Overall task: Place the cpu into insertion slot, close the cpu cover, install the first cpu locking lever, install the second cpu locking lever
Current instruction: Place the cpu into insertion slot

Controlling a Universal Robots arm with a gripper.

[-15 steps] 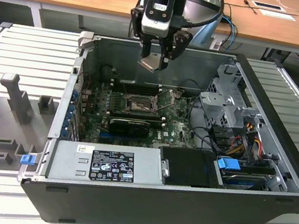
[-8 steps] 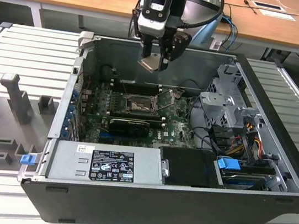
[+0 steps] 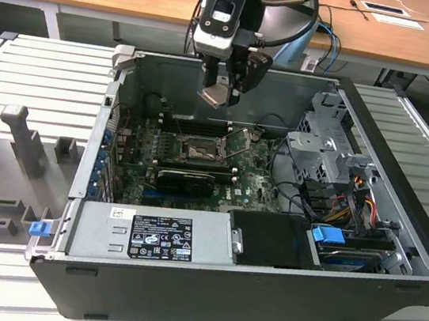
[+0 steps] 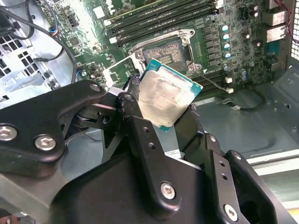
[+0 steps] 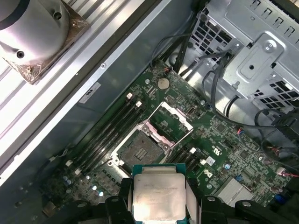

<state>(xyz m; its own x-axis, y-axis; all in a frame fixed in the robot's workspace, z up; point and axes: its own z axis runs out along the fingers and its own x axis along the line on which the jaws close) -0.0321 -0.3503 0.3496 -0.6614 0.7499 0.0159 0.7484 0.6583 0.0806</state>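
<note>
Black gripper (image 4: 163,112) clamped on the cpu (image 4: 170,93), its faint print unreadable, hovers above the open insertion slot (image 5: 140,149), cpu cover (image 5: 170,122) raised.

Grey ribbed metal worktop (image 3: 44,65) spans the frame. An open black computer case (image 3: 203,295) sits on it, center to right, top side open. Grey fixture blocks (image 3: 22,137) stand on the worktop at left, beside the case.
</note>
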